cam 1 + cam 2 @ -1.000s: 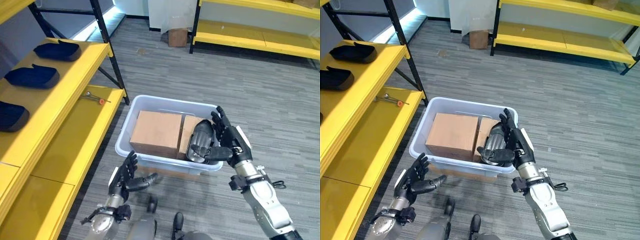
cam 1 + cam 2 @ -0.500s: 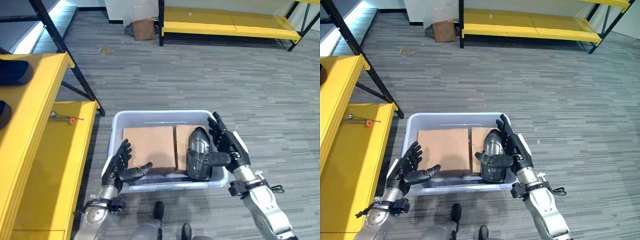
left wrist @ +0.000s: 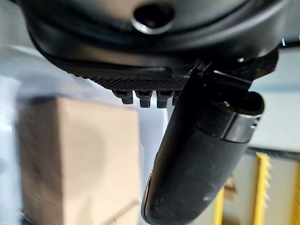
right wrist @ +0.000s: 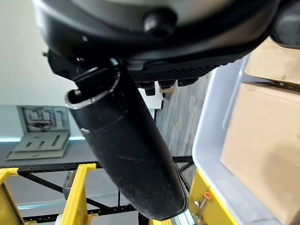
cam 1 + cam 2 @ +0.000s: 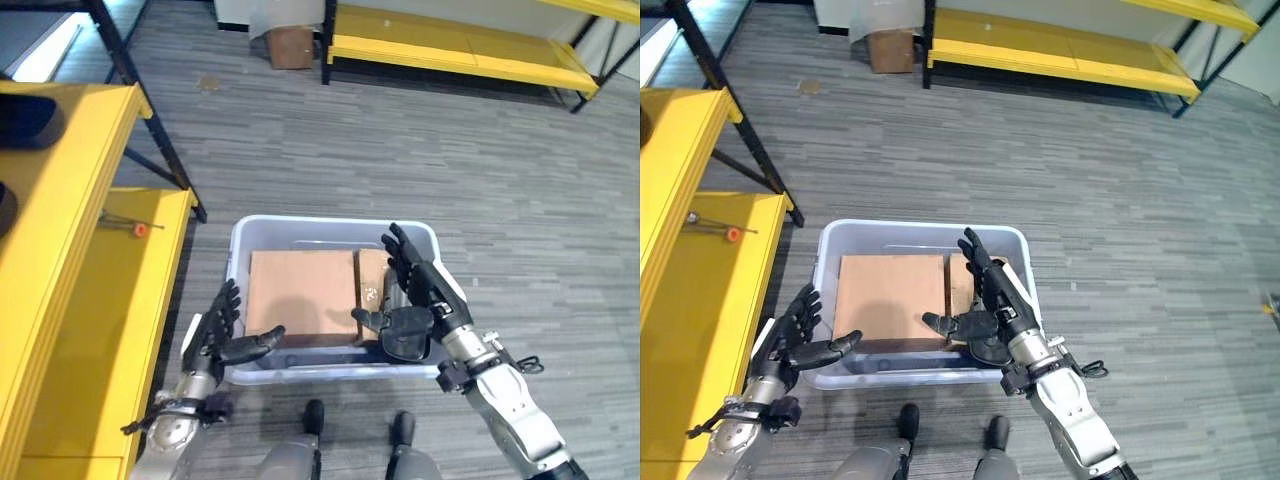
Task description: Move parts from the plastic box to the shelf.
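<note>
A pale plastic box (image 5: 334,224) stands on the floor in front of me. It holds a large cardboard carton (image 5: 300,292), a smaller one (image 5: 371,283) and a black moulded part (image 5: 406,338) at its near right. My right hand (image 5: 421,296) hovers open over the part and the smaller carton, fingers straight and thumb stretched toward the big carton. Whether the palm touches the part is hidden. My left hand (image 5: 213,336) is open beside the box's near left corner, thumb pointing toward the big carton. The left wrist view shows the carton (image 3: 79,159) past the thumb.
A yellow shelf (image 5: 70,250) runs along my left, with a dark part (image 5: 25,120) on its upper level and a small red-tipped tool (image 5: 124,225) on the lower board. Far off stand a low yellow rack (image 5: 450,50) and a small cardboard box (image 5: 291,46).
The camera has shifted. My right hand has moved further in over the box, and the black part now lies lower, under the palm. The left hand stays open by the box's left corner.
</note>
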Tool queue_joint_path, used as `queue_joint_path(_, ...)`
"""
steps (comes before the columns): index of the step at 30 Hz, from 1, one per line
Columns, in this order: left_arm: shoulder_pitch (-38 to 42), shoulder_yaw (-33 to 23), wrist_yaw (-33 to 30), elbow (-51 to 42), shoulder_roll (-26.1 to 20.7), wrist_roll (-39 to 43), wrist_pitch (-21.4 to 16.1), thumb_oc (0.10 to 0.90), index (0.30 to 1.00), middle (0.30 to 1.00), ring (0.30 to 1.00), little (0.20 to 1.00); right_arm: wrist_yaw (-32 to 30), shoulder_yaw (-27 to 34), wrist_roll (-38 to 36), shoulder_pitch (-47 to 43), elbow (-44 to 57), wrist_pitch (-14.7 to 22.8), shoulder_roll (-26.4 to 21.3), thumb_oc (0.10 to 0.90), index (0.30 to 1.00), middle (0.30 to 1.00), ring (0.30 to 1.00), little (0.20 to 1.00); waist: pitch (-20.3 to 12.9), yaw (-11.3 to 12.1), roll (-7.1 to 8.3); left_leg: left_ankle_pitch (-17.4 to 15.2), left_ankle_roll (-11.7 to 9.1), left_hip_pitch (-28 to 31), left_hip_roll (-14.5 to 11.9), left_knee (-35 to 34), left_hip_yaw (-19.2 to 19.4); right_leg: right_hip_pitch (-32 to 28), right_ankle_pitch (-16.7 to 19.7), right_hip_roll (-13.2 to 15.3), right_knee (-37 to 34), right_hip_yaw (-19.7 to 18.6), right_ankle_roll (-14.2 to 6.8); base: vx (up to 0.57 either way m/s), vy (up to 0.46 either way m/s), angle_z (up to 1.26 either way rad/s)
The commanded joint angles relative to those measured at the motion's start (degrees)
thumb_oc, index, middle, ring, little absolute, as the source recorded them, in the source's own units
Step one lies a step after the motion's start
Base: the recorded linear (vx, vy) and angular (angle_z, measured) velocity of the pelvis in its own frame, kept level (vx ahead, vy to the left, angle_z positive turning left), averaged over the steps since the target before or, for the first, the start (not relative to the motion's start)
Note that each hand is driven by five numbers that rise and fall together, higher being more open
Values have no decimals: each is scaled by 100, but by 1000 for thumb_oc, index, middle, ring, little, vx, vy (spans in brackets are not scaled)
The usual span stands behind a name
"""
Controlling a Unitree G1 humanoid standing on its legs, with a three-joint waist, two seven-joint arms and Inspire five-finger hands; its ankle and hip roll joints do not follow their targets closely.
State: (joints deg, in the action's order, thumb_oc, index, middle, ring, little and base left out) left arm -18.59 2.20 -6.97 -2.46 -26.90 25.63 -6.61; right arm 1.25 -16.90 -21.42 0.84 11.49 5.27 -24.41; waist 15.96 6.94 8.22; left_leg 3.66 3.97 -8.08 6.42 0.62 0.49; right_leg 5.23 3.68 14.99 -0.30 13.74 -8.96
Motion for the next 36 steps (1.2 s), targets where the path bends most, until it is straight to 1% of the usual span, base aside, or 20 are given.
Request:
queue_joint_path(1,272,-10,60,-756,-31,76,-503,900,1000,1000,1000,1000,-30,356,-223,-608,519,435,-63,900,1000,1000,1000,1000,-59,-72,-111,-273,-503,-47,-896,215,-295,-108,259,-257,-21,172,11,-44,-221,37)
queue_joint_path(3,348,84,57,-787,-69,107,-479,900,1000,1000,1000,1000,-108,294,-325,-665,367,421,-45,900,1000,1000,1000,1000,37,-68,-181,-107,-625,-150,-1019,100,-401,-62,158,-344,-22,309,73,-81,-181,36)
queue_joint_path(8,544,352,22,-820,-87,204,-450,900,1000,1000,1000,1000,-260,-69,-802,-1042,-252,402,239,900,1000,1000,1000,1000,265,-40,-353,106,-709,-253,-1138,-89,-496,105,83,-434,67,444,149,-72,-96,16)
queue_joint_path(11,687,487,-37,-818,-94,266,-453,900,1000,1000,1000,1000,-480,-275,-789,-1397,-742,385,435,900,1000,1000,1000,1000,430,7,-458,176,-723,-356,-1163,-111,-478,272,100,-449,111,412,161,-89,-30,-10)
queue_joint_path(12,789,560,-111,-770,-62,297,-458,900,1000,1000,1000,1000,-609,-350,-754,-1584,-970,385,548,900,1000,1000,1000,1000,556,33,-528,200,-725,-422,-1169,-100,-453,370,125,-433,141,379,160,-114,7,-10)
queue_joint_path(13,839,594,-170,-734,-32,325,-455,900,1000,1000,1000,1000,-717,-379,-708,-1665,-1063,382,606,900,1000,1000,1000,1000,628,44,-563,204,-722,-469,-1168,-84,-427,441,135,-424,172,338,163,-101,11,-6)
queue_joint_path(15,859,604,-202,-726,-12,329,-454,900,1000,1000,1000,1000,-765,-378,-699,-1698,-1131,388,643,900,1000,1000,1000,1000,677,52,-582,203,-715,-493,-1162,-77,-416,486,144,-419,194,318,165,-56,14,-9)
queue_joint_path(16,896,634,-249,-722,8,301,-472,900,1000,1000,1000,1000,-862,-339,-599,-1732,-1182,396,692,900,1000,1000,1000,1000,789,50,-636,220,-713,-568,-1148,-53,-405,576,165,-395,230,282,167,-56,29,-5)
queue_joint_path(18,929,649,-307,-716,24,282,-471,900,1000,1000,1000,1000,-935,-326,-581,-1725,-1230,404,726,900,1000,1000,1000,1000,860,45,-673,224,-710,-627,-1130,-33,-384,629,190,-366,241,267,165,-37,18,-1)
queue_joint_path(24,1008,664,-454,-713,66,184,-517,900,1000,1000,1000,1000,-1180,-119,-158,-1620,-1077,446,697,900,1000,1000,1000,1000,1032,-16,-735,231,-691,-728,-1067,-58,-305,780,249,-299,247,169,144,-30,40,-4)
queue_joint_path(26,1017,662,-537,-749,74,143,-589,900,1000,1000,1000,1000,-1452,49,548,-1528,-919,507,587,900,1000,1000,1000,1000,1128,-80,-753,221,-673,-764,-1039,-60,-262,837,271,-272,250,120,135,-17,44,-7)
queue_joint_path(29,1049,676,-597,-767,82,135,-630,900,1000,1000,1000,1000,-1575,120,754,-1491,-887,531,570,900,1000,1000,1000,1000,1171,-120,-760,214,-660,-777,-1029,-63,-243,873,289,-269,247,83,130,-4,23,-3)
queue_joint_path(30,1060,688,-638,-775,100,116,-661,900,1000,1000,1000,1000,-1704,201,1004,-1439,-799,572,534,900,1000,1000,1000,1000,1204,-161,-758,206,-653,-779,-1025,-62,-223,897,304,-262,237,55,124,-8,33,-5)
queue_joint_path(36,1070,719,-701,-783,90,105,-710,900,1000,1000,1000,1000,-1761,353,1202,-1227,-470,686,447,900,1000,1000,1000,1000,1253,-259,-732,185,-642,-784,-1015,-59,-172,940,313,-266,227,-37,120,1,15,-8)
